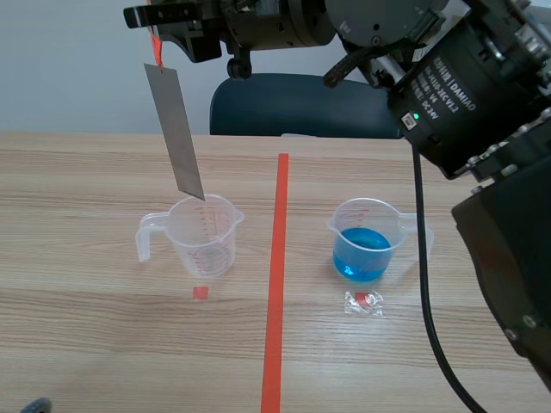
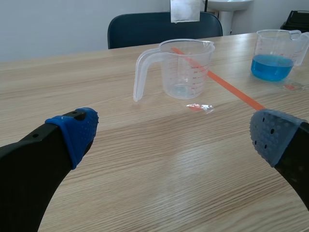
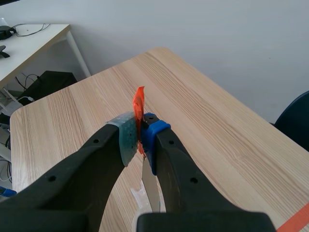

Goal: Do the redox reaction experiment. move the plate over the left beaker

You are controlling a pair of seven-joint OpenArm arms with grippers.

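The left beaker point(image 1: 202, 237), left of centre, looks empty; the right beaker point(image 1: 368, 245), right of centre, holds blue liquid. The plate point(image 1: 175, 133) — a grey strip — hangs at upper left, long axis near vertical, lower end above the left beaker's rim. The right end effector point(image 1: 164, 36) is clamped on the orange strip at its top; the left end effector point(image 2: 175, 135) gapes wide, holding nothing.

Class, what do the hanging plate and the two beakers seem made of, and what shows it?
Plate: probably metal; thin, flat, dull grey sheen. Left beaker and right beaker: likely clear plastic; see-through walls, moulded handles and spouts.
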